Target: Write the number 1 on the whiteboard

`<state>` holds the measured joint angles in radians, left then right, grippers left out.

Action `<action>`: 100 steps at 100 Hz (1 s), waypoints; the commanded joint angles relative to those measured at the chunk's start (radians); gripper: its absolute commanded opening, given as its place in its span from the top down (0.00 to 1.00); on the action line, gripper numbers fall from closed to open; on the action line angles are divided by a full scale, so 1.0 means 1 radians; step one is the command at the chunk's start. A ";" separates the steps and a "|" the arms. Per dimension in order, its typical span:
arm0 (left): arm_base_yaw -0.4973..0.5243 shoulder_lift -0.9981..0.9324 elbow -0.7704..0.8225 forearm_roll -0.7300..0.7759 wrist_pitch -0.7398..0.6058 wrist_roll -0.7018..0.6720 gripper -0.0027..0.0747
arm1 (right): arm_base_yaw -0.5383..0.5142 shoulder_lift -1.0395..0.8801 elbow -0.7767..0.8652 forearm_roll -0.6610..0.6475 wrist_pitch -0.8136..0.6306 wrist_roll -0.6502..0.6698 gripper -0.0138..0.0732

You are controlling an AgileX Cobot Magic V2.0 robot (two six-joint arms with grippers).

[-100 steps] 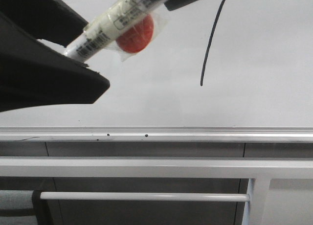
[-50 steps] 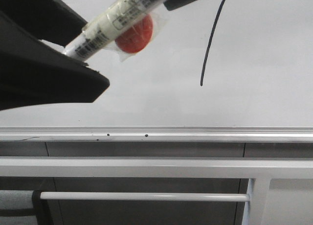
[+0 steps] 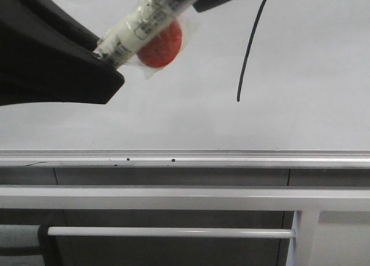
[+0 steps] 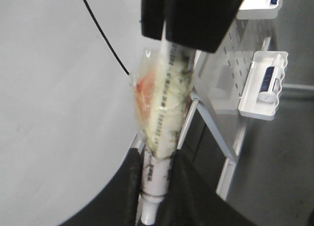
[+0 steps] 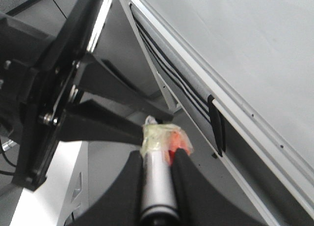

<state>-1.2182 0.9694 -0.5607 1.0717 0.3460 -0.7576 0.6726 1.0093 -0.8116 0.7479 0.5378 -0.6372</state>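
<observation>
The whiteboard (image 3: 300,115) fills the upper front view, with its silver bottom rail (image 3: 243,157). The number 1 (image 3: 250,46) is a thin, slanted black stroke on it, also seen in the left wrist view (image 4: 104,35). A marker pen (image 3: 139,26) wrapped in clear tape, with a red disc (image 3: 161,43) taped to it, hangs in front of the board to the left of the stroke. My left gripper (image 4: 154,162) is shut on its white end. My right gripper (image 5: 158,157) is shut on its grey end. Both pen ends are hidden in the front view.
White metal frame bars (image 3: 173,196) and a thin rod (image 3: 173,232) run below the rail. In the left wrist view a white tray (image 4: 262,105) holding a small bottle hangs on a perforated panel beside the board.
My left gripper has closed on the pen and now covers more of its white printed barrel. The stroke and the right gripper look unchanged.
</observation>
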 commanded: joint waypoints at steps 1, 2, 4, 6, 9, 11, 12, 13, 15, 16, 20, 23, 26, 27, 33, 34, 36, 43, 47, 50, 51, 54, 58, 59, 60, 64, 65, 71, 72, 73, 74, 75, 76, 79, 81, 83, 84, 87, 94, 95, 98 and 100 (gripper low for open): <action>-0.002 -0.009 -0.036 -0.002 0.036 -0.158 0.99 | 0.000 -0.037 -0.035 0.009 -0.045 -0.017 0.70; -0.002 -0.009 -0.036 0.003 0.036 -0.168 0.99 | 0.000 -0.042 -0.035 0.005 -0.045 -0.017 0.69; -0.002 -0.009 -0.036 0.007 0.036 -0.198 0.99 | 0.000 -0.046 -0.035 0.000 -0.045 -0.017 0.63; -0.002 -0.009 -0.036 0.017 0.036 -0.229 0.99 | 0.000 -0.054 -0.035 -0.002 -0.047 -0.017 0.58; -0.002 -0.009 -0.036 0.034 0.036 -0.271 0.99 | 0.000 -0.066 -0.035 -0.012 -0.047 -0.017 0.52; -0.002 -0.009 -0.034 0.042 0.036 -0.305 0.99 | 0.000 -0.072 -0.035 -0.017 -0.045 -0.017 0.48; -0.002 -0.009 -0.034 0.051 0.036 -0.316 0.99 | -0.003 -0.079 -0.035 -0.019 -0.044 -0.017 0.46; -0.002 -0.009 -0.034 0.056 0.036 -0.338 0.99 | -0.003 -0.082 -0.035 -0.021 -0.041 -0.017 0.46; -0.002 -0.009 -0.030 0.070 0.036 -0.370 0.99 | -0.003 -0.092 -0.035 -0.026 -0.040 -0.017 0.45; -0.002 -0.009 -0.027 0.076 0.036 -0.381 0.99 | -0.003 -0.098 -0.035 -0.030 -0.040 -0.017 0.45; -0.002 -0.009 -0.023 0.109 0.043 -0.453 0.99 | -0.003 -0.114 -0.035 -0.042 -0.038 -0.017 0.47; -0.002 -0.009 -0.015 0.128 0.045 -0.499 0.99 | -0.003 -0.131 -0.035 -0.060 -0.038 -0.017 0.51; -0.002 -0.009 -0.007 0.156 0.045 -0.544 0.99 | -0.003 -0.148 -0.035 -0.073 -0.038 -0.017 0.59; -0.002 -0.009 -0.005 0.162 0.045 -0.567 0.99 | -0.003 -0.152 -0.035 -0.076 -0.038 -0.017 0.61; -0.002 -0.009 0.015 0.221 0.040 -0.654 0.99 | -0.003 -0.186 -0.035 -0.110 -0.035 -0.017 0.80; -0.002 -0.009 0.017 0.228 0.040 -0.678 0.99 | -0.003 -0.190 -0.035 -0.115 -0.032 -0.017 0.82; -0.002 -0.009 0.024 0.248 0.037 -0.716 0.99 | -0.003 -0.201 -0.035 -0.124 -0.030 -0.017 0.89; -0.002 -0.009 0.048 0.327 0.032 -0.863 0.99 | -0.003 -0.232 -0.031 -0.139 -0.020 -0.012 0.91; -0.002 -0.009 0.065 0.388 0.028 -0.941 0.99 | -0.003 -0.249 -0.026 -0.145 -0.014 -0.012 0.91; -0.002 -0.009 0.078 0.437 0.028 -1.023 0.99 | -0.003 -0.259 -0.020 -0.148 -0.012 -0.012 0.91; -0.002 -0.009 0.085 0.450 0.028 -1.040 0.99 | -0.003 -0.264 -0.018 -0.148 -0.012 -0.012 0.91; -0.002 -0.009 0.099 0.514 0.032 -1.110 0.99 | -0.003 -0.274 -0.013 -0.152 -0.011 -0.012 0.91; -0.002 -0.009 0.117 0.568 0.038 -1.204 0.99 | -0.003 -0.289 -0.005 -0.161 -0.008 -0.012 0.91; -0.002 -0.009 0.120 0.587 0.040 -1.217 0.99 | -0.003 -0.291 -0.003 -0.163 -0.008 -0.012 0.91; -0.002 -0.009 0.125 0.603 0.041 -1.250 0.99 | -0.003 -0.293 0.000 -0.166 -0.006 -0.012 0.91; -0.002 -0.009 0.136 0.636 0.045 -1.296 0.99 | -0.003 -0.307 0.006 -0.168 -0.006 -0.012 0.91; -0.002 -0.009 0.139 0.642 0.048 -1.303 0.99 | -0.003 -0.312 0.012 -0.170 -0.006 -0.012 0.91; -0.008 -0.009 0.153 0.694 0.067 -1.365 0.99 | -0.003 -0.330 0.028 -0.173 -0.006 -0.012 0.91; -0.012 -0.009 0.157 0.702 0.070 -1.374 0.99 | -0.003 -0.334 0.033 -0.173 -0.006 -0.012 0.91; -0.013 -0.009 0.158 0.716 0.077 -1.381 0.99 | -0.003 -0.336 0.036 -0.176 -0.006 -0.012 0.91; -0.017 -0.009 0.161 0.723 0.082 -1.396 0.99 | -0.003 -0.338 0.041 -0.176 -0.006 -0.012 0.91; -0.020 -0.009 0.162 0.737 0.091 -1.403 0.99 | -0.003 -0.342 0.043 -0.178 -0.006 -0.012 0.91; -0.022 -0.007 0.165 0.745 0.097 -1.421 0.99 | -0.003 -0.342 0.048 -0.178 -0.008 -0.012 0.91; -0.036 -0.007 0.173 0.774 0.120 -1.460 0.99 | -0.003 -0.352 0.059 -0.183 -0.008 -0.012 0.91; -0.046 -0.007 0.174 0.774 0.144 -1.476 0.99 | -0.003 -0.353 0.066 -0.185 -0.008 -0.012 0.91; -0.053 -0.003 0.176 0.774 0.169 -1.487 0.99 | -0.003 -0.358 0.073 -0.185 -0.008 -0.012 0.91; -0.060 -0.002 0.178 0.774 0.183 -1.489 0.99 | -0.003 -0.358 0.075 -0.185 -0.008 -0.012 0.91; -0.075 0.002 0.180 0.774 0.217 -1.497 0.99 | -0.003 -0.363 0.084 -0.185 -0.010 -0.012 0.91; -0.119 0.024 0.184 0.774 0.294 -1.522 0.99 | -0.003 -0.373 0.105 -0.185 -0.032 -0.012 0.91; -0.123 0.029 0.184 0.774 0.299 -1.530 0.99 | -0.003 -0.372 0.107 -0.185 -0.039 -0.012 0.91; -0.138 0.038 0.184 0.774 0.321 -1.540 0.99 | -0.003 -0.377 0.117 -0.185 -0.054 -0.012 0.91; -0.150 0.047 0.184 0.774 0.331 -1.554 0.99 | -0.003 -0.379 0.125 -0.185 -0.073 -0.012 0.91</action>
<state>-1.3215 0.9967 -0.3560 1.7911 0.5620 -2.2526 0.6726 0.6410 -0.6829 0.5518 0.5726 -0.6432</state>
